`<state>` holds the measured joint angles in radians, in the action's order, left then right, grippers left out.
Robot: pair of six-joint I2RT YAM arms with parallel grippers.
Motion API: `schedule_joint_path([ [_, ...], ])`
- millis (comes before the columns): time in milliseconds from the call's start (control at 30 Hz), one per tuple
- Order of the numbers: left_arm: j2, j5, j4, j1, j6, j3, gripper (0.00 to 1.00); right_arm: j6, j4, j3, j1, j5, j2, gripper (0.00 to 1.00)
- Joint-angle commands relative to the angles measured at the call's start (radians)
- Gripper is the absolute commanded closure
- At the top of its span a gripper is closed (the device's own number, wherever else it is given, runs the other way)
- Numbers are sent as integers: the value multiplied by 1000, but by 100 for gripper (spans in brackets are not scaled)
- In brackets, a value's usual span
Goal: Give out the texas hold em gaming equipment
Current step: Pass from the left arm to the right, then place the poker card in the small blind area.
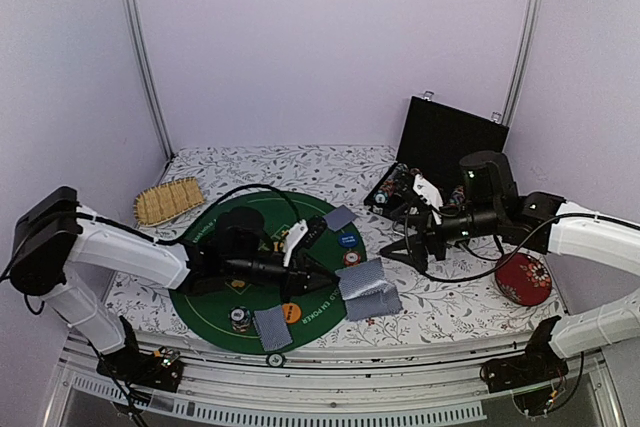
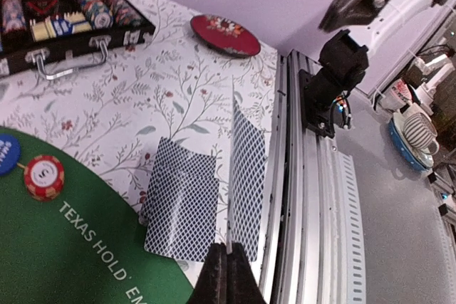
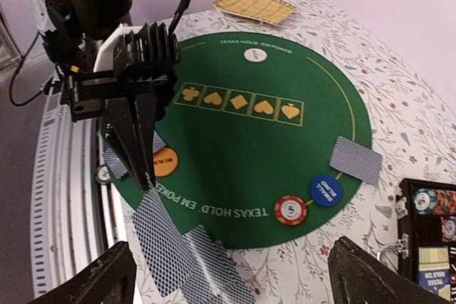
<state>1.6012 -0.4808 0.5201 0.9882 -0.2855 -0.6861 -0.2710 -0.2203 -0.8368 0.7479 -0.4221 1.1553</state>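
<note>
Open black hard case [image 2: 135, 33] holds rows of striped poker chips [image 2: 96, 5]; left gripper [image 2: 229, 261] pinches a blue-patterned playing card [image 2: 248, 176], right gripper [image 3: 228, 279] spread wide, empty.

blue-backed cards [image 1: 368, 287] lie face down around the felt [image 1: 203, 302], chips [image 1: 351, 258] on it.

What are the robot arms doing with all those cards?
They're setting up a poker game. The left arm has its jaws shut on one blue-backed card, holding it up on edge beside more cards lying at the rim of the green mat. The right arm has its jaws open and empty, near the chip case. A red chip sits on the mat.
</note>
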Motion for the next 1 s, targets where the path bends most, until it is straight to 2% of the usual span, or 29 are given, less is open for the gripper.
schedule_joint_path([
  [0, -118, 33, 110, -2, 75, 60, 100, 62, 18, -50, -4, -164, 57, 10],
  [133, -172, 42, 109, -3, 82, 87, 100, 58, -20, -99, -4, -201, 137, 18],
  [267, -186, 54, 105, -3, 77, 89, 100, 53, -51, -150, -4, -324, 206, 39],
  [300, -185, 57, 104, -2, 74, 89, 100, 52, -54, -156, -3, -344, 216, 47],
  [333, -187, 57, 105, -3, 73, 89, 100, 52, -54, -160, -3, -359, 225, 63],
  [367, -186, 58, 108, -3, 69, 89, 100, 51, -55, -164, -4, -366, 226, 74],
  [400, -187, 64, 108, -3, 64, 89, 100, 48, -62, -167, -4, -367, 228, 95],
  [500, -196, 110, 94, -4, 52, 87, 100, 40, -68, -180, -4, -307, 214, 98],
  [533, -197, 163, 70, -5, 37, 80, 100, 37, -73, -194, -8, -281, 216, 98],
  [567, -198, 244, 32, -8, 15, 69, 82, 27, -83, -220, -17, -257, 229, 98],
  [600, -194, 333, -24, -16, -14, 53, 53, 3, -106, -261, -26, -227, 254, 98],
  [633, -189, 414, -87, -30, -40, 32, 35, -16, -149, -319, -35, -180, 299, 98],
  [667, -183, 469, -157, -50, -64, 9, 27, -51, -205, -402, -46, -144, 352, 98],
  [767, -174, 572, -349, -103, -119, -42, 19, -160, -337, -618, -121, -145, 543, 98],
  [967, -255, 620, -372, -151, -211, 39, 12, -361, -575, -1087, -188, -112, 921, 98],
])
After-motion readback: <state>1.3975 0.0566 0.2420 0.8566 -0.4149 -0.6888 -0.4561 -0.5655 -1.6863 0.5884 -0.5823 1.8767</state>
